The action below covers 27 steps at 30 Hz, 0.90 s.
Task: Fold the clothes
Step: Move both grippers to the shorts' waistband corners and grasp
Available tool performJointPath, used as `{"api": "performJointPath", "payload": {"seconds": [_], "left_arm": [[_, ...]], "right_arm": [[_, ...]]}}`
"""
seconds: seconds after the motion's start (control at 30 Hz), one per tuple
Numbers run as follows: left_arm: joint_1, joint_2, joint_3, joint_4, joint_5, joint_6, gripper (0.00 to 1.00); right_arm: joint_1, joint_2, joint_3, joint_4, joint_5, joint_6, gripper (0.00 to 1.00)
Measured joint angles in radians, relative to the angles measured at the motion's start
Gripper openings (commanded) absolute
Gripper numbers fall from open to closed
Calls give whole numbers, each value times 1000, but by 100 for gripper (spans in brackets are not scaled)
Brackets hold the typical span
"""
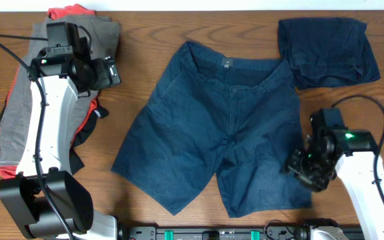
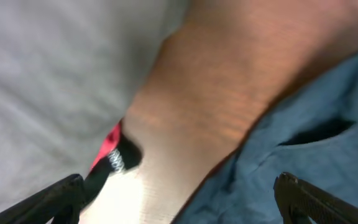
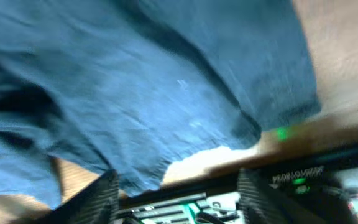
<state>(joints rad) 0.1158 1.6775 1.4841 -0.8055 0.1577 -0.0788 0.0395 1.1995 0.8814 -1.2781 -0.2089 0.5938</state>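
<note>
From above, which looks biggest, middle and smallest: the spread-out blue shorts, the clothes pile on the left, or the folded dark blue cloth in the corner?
1. blue shorts, clearly biggest
2. clothes pile, though the robot arm hides part of it
3. folded dark blue cloth, smallest

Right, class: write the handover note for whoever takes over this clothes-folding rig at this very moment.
Left hand: open, empty, over the table between the unfolded pile and the navy shorts.
Right hand: open, empty, at the hem of the shorts' leg on its side.
Things: shorts spread flat mid-table, front up, not folded. Grey, red and black garments are heaped on the left. A navy garment lies folded at the far right.
Done: that one fold, it seems; shorts laid out.
Left: fold the shorts, then the pile.
</note>
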Motion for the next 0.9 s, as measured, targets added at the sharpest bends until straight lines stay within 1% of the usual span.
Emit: {"api": "performJointPath", "payload": {"seconds": [0.03, 0.1, 0.13, 0.3, 0.5, 0.67, 0.9], "left_arm": [[-7, 0, 0, 34, 26, 25, 98], [-28, 3, 0, 101, 64, 62, 98], [-46, 8, 0, 150, 80, 84, 98], [-138, 66, 0, 284, 119, 166, 98], [-260, 228, 0, 371, 133, 288, 98], [-336, 344, 0, 446, 133, 326, 98], [-394, 427, 0, 536, 135, 343, 99]], "right_arm": [[0, -1, 35, 2, 6, -8, 80], [2, -1, 113, 5, 29, -29, 97], [4, -3, 162, 7, 43, -55, 99], [10, -12, 283, 11, 97, -110, 99], [10, -13, 304, 32, 157, -163, 99], [10, -12, 304, 73, 173, -185, 99], [10, -11, 304, 114, 181, -193, 99]]}}
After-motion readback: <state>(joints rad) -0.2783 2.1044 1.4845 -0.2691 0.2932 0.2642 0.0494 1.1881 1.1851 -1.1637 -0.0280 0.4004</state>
